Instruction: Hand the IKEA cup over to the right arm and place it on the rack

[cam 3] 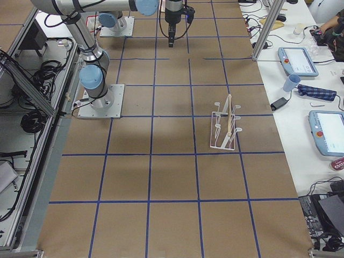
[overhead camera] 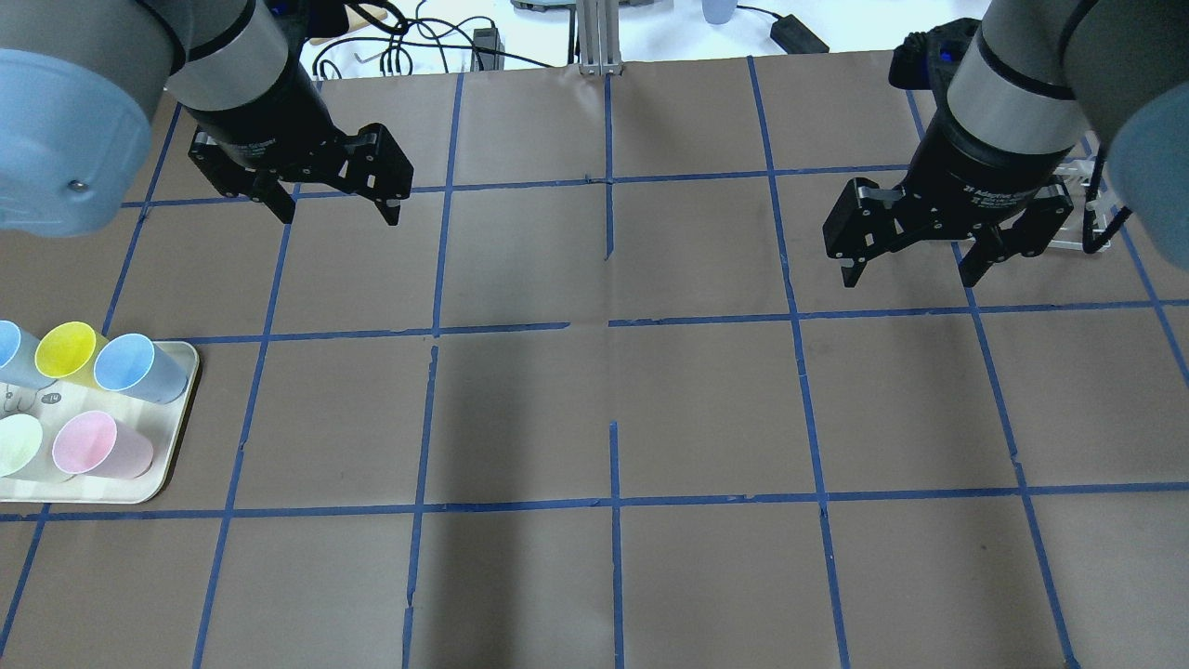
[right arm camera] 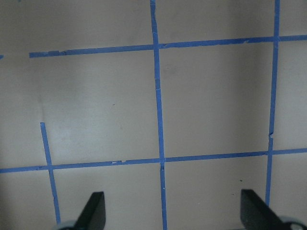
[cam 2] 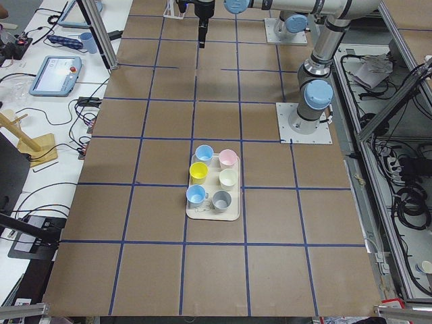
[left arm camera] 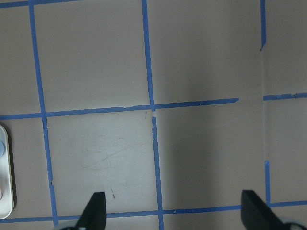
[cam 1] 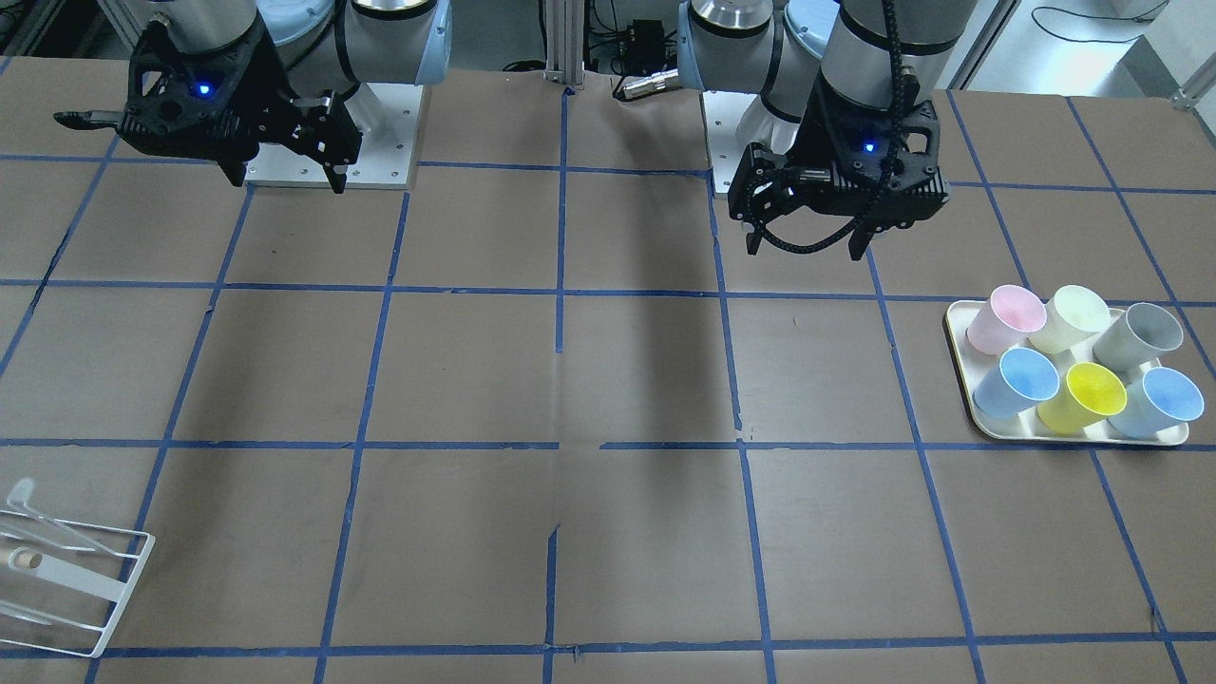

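So, the IKEA cup [cam 1: 1073, 318] is found on the cream tray [cam 1: 1073, 439], which is parked near the left end of the bench [cam 1: 570, 380], roughly halfway between the robot's edge and the operators' edge. 6 cups are stood on that tray in 2 rows of 3, mouths up. The pale one is the middle cup of the row on the robot's side, with the pink cup [cam 1: 1005, 318] on one side of it and the grey cup [cam 1: 1138, 334] on the other. The yellow cup [cam 1: 1083, 396] is set just beside it in the other row, flanked by 2 blue ones.

The left gripper [cam 1: 806, 249] is held above the bench about midway between the robot's edge and the operators' edge, well apart from the tray. Its fingers are spread wide and nothing is gripped; only brown paper and blue tape are seen between them from the wrist camera. Same deal for the right gripper [cam 1: 287, 183]: fingers apart, nothing held, hung about midway between those edges towards the right end.

The rack [cam 1: 66, 579] is sat towards the right corner on the operators' side, with nothing hung on it.
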